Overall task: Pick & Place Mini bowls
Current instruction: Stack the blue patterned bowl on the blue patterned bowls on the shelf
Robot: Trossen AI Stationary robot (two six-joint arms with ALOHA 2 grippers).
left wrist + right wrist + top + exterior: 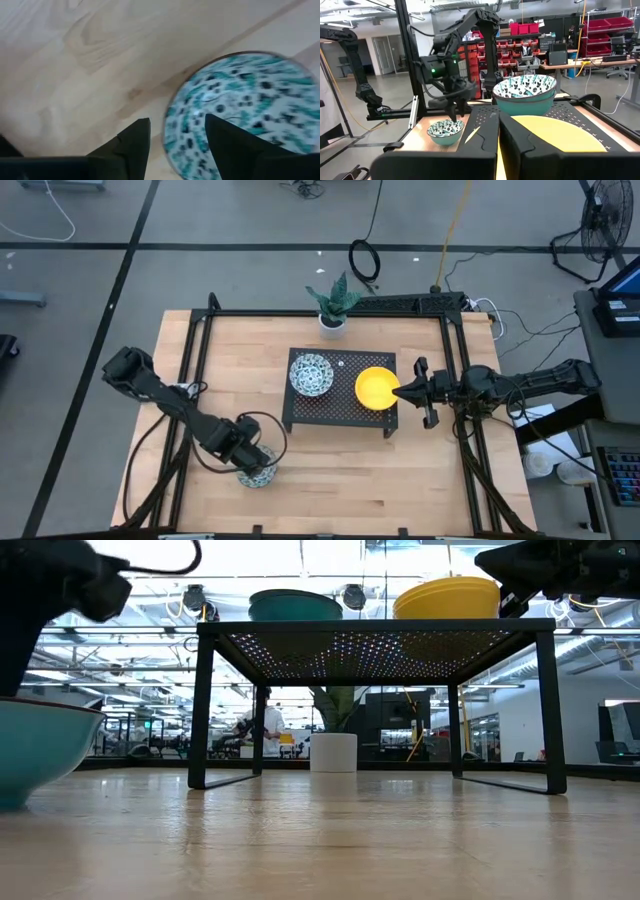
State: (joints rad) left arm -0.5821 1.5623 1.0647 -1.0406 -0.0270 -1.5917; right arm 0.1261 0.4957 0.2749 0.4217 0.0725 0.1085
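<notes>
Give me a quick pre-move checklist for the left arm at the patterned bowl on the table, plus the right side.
1. Left tool lined up over the patterned bowl on the table: ok; the fingers straddle its rim.
2. Left tool open: ok, a gap shows between the fingers.
3. Bowl sitting flat on the wood: ok in the right wrist view.
4. Bowl released or still touched: cannot tell; one finger is close to the rim.
5. Right tool out of the way: ok; it is shut beside the yellow bowls on the black rack.
6. Patterned stack on the rack steady: ok.
</notes>
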